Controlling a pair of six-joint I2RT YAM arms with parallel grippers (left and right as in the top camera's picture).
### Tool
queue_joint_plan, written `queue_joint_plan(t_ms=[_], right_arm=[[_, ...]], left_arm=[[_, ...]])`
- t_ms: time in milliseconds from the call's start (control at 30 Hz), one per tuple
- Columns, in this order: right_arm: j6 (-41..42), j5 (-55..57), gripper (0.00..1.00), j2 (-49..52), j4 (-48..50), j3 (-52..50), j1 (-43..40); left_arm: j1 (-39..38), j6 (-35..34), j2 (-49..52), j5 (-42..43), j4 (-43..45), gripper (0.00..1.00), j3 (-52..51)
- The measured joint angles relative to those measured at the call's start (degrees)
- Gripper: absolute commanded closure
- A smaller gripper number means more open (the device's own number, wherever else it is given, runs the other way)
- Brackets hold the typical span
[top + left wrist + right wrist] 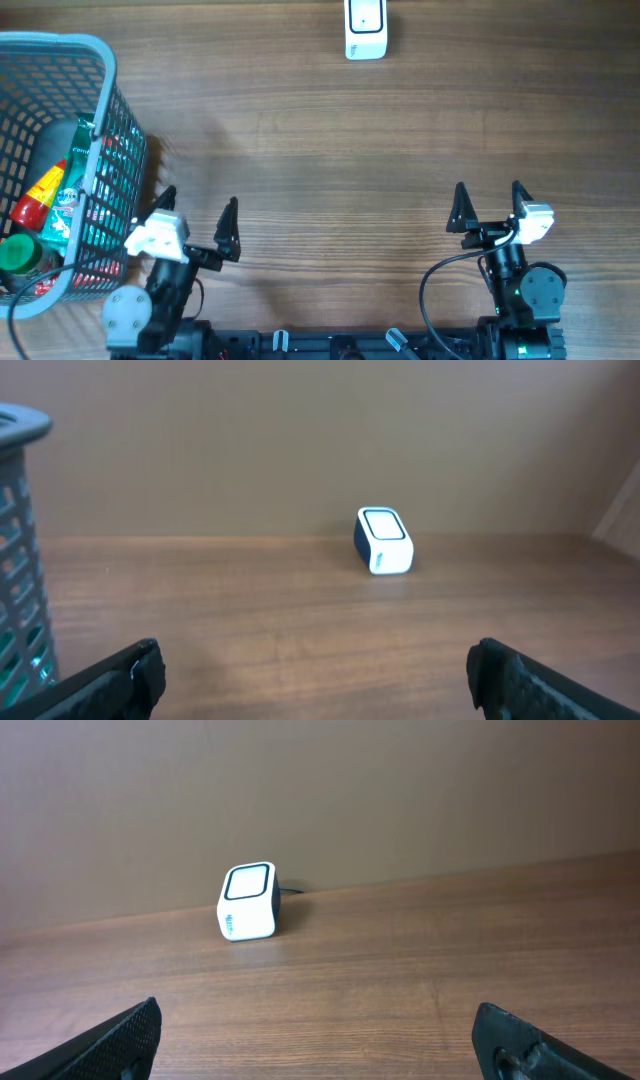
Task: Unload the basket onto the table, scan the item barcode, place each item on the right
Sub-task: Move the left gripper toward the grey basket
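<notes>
The white barcode scanner (365, 28) stands at the far edge of the wooden table, its dark-framed white window also showing in the left wrist view (383, 541) and the right wrist view (248, 901). Grocery items lie in a grey mesh basket (112, 150) at the left: a red and yellow bottle (40, 195), a green-capped container (18, 252) and a green packet (75, 165). My left gripper (198, 205) (315, 665) is open and empty just right of the basket. At the near right my right gripper (488, 195) (317, 1025) is open too, with nothing in it.
The basket's grey wall (18, 540) rises at the left edge of the left wrist view. A dark cable runs from behind the scanner. Bare wood lies between both grippers and the scanner.
</notes>
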Motion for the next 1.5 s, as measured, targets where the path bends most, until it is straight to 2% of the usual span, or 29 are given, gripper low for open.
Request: queue_joint_plan(t_ms=[67, 300, 533, 667, 800, 1133, 1333, 1500], right_arm=[[0.0, 0.0, 0.00, 0.0, 0.0, 0.0, 0.0], [0.0, 0.0, 0.00, 0.0, 0.0, 0.0, 0.0], [0.0, 0.0, 0.00, 0.0, 0.0, 0.0, 0.0], [0.0, 0.0, 0.00, 0.0, 0.0, 0.0, 0.0], [0.0, 0.0, 0.00, 0.0, 0.0, 0.0, 0.0], [0.0, 0.0, 0.00, 0.0, 0.0, 0.0, 0.0], [0.0, 0.0, 0.00, 0.0, 0.0, 0.0, 0.0], [0.0, 0.0, 0.00, 0.0, 0.0, 0.0, 0.0]], left_arm=[[0.0, 0.0, 0.0, 0.0, -3.1, 0.00, 3.6], [0.0, 0.0, 1.9, 0.0, -5.3, 0.00, 7.8], [0.0, 0.0, 13.7, 0.0, -8.7, 0.00, 12.3], [0.0, -0.2, 24.1, 0.0, -16.8, 0.00, 22.8], [0.0, -0.2, 29.4, 1.9, -24.4, 0.00, 30.1], [0.0, -0.8, 30.1, 8.0, -25.1, 0.00, 31.0], [0.0, -3.8, 30.9, 4.4, -25.9, 0.00, 33.6], [0.0, -5.8, 35.8, -1.0, -31.0, 0.00, 44.9]])
